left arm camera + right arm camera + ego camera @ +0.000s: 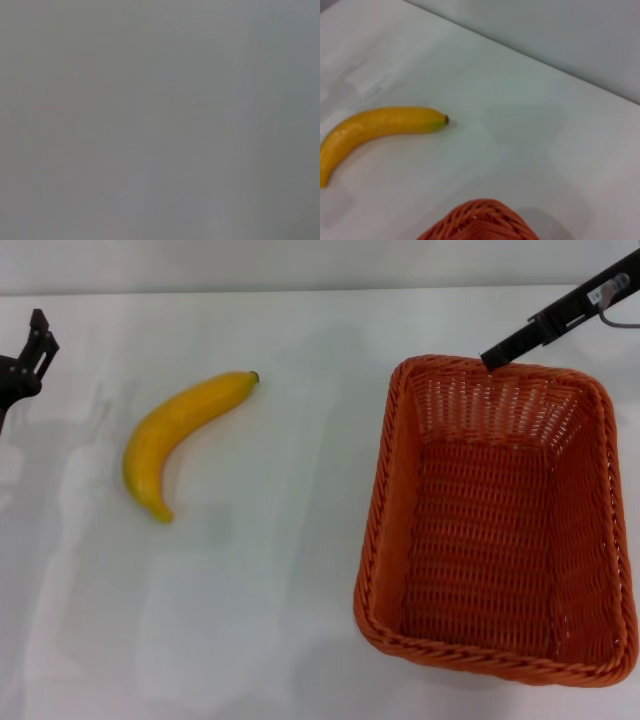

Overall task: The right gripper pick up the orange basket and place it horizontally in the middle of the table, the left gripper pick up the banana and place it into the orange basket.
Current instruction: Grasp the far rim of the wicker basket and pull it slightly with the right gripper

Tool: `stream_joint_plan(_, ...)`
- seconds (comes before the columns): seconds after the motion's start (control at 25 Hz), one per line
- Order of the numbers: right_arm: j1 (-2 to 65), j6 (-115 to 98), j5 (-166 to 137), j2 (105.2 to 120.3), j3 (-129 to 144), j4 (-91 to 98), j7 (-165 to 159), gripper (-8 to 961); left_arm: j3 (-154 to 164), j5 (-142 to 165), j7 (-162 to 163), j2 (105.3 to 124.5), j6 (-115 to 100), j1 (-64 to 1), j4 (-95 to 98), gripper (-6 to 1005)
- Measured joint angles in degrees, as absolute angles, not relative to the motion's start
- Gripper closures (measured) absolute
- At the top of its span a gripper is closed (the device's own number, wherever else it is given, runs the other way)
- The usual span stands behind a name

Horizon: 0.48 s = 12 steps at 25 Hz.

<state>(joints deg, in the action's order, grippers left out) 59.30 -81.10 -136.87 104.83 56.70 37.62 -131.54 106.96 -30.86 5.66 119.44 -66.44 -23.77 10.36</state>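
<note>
The orange basket (500,520) stands on the right side of the white table (280,590), its long side running away from me; only one rim corner (480,222) of it shows in the right wrist view. My right gripper (493,360) reaches in from the upper right, its black tip at the middle of the basket's far rim. The banana (175,435) lies flat on the left half of the table, its stem tip pointing toward the far side, and it also appears as the banana (375,127) in the right wrist view. My left gripper (38,340) hangs open at the far left edge, apart from the banana.
The table's far edge (300,290) meets a pale wall. Bare tabletop lies between the banana and the basket. The left wrist view holds only a plain grey surface.
</note>
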Motion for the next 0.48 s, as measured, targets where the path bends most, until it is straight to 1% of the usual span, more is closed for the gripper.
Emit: stream_joint_plan(0.48,59.7,-81.0,-138.6,105.20,58.0,37.6,-131.2,270,107.0,-30.4,5.8,119.53,-66.4,-23.7,10.4,107)
